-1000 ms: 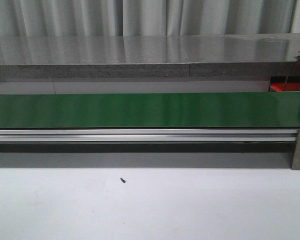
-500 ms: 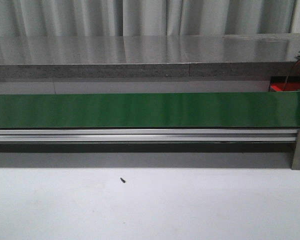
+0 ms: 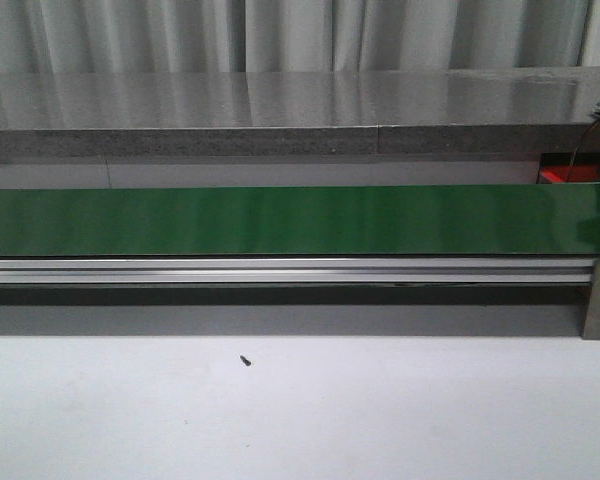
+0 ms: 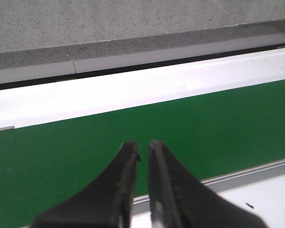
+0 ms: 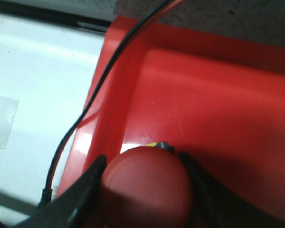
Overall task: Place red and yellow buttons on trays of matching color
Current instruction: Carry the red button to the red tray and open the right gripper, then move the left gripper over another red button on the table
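Right wrist view: the jaws of the right gripper [image 5: 145,190] are seen pinched on a red button [image 5: 146,183], one finger against each flank of its domed cap. The button is held over the floor of the red tray [image 5: 218,104], close inside the tray's near wall; whether it is already resting on the floor cannot be told. A small yellow and grey part is glimpsed just behind the cap. A black cable [image 5: 92,97] is draped across the tray's rim and onto the pale surface beside it.

Left wrist view: the jaws of the left gripper [image 4: 142,149] are nearly pressed together, only a thin slit left between the tips, and nothing is held. They are poised above the green conveyor belt [image 4: 180,128], which is bare where visible; a grey stone ledge [image 4: 109,21] lies beyond.

Front view: only a sliver of the red tray [image 3: 565,174] is seen at the far right behind the belt [image 3: 280,220]. No yellow tray or yellow button is visible in any view.

Judgement: the placing step for the red button is in hand. The next move calls for the right jaws to be spread, then lifted straight up clear of the cap and the cable.
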`<action>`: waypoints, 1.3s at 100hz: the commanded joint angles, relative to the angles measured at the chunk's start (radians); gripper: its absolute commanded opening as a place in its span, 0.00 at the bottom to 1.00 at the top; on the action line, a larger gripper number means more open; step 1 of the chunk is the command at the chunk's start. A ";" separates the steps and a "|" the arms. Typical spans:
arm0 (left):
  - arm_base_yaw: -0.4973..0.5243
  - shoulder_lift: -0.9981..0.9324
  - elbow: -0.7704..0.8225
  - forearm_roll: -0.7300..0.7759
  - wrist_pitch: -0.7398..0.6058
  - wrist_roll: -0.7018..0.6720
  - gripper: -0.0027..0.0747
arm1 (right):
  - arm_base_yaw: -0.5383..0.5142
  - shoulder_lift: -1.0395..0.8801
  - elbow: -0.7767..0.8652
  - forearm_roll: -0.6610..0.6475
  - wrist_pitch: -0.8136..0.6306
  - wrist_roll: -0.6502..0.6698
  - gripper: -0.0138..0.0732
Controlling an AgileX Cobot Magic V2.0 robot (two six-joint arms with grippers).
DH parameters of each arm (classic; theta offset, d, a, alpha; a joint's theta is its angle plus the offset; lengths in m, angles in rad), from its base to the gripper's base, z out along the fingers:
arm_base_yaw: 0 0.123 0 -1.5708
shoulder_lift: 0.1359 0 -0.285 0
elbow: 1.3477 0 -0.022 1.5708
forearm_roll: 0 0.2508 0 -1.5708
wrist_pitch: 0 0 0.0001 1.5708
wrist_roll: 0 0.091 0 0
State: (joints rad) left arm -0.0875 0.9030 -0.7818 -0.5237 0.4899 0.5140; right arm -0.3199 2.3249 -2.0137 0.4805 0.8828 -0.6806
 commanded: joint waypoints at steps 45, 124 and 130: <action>-0.010 -0.007 -0.029 -0.033 -0.053 0.000 0.11 | -0.006 -0.235 -0.109 0.022 0.010 0.020 0.83; -0.010 -0.007 -0.029 -0.033 -0.034 0.000 0.11 | 0.254 -0.952 0.412 0.020 -0.025 0.074 0.73; -0.010 -0.007 -0.029 -0.033 -0.034 0.000 0.11 | 0.259 -1.039 0.534 0.020 -0.087 0.074 0.73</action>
State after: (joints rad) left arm -0.0875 0.9030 -0.7818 -0.5275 0.5051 0.5140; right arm -0.0692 1.4385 -1.6108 0.4782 0.9384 -0.6085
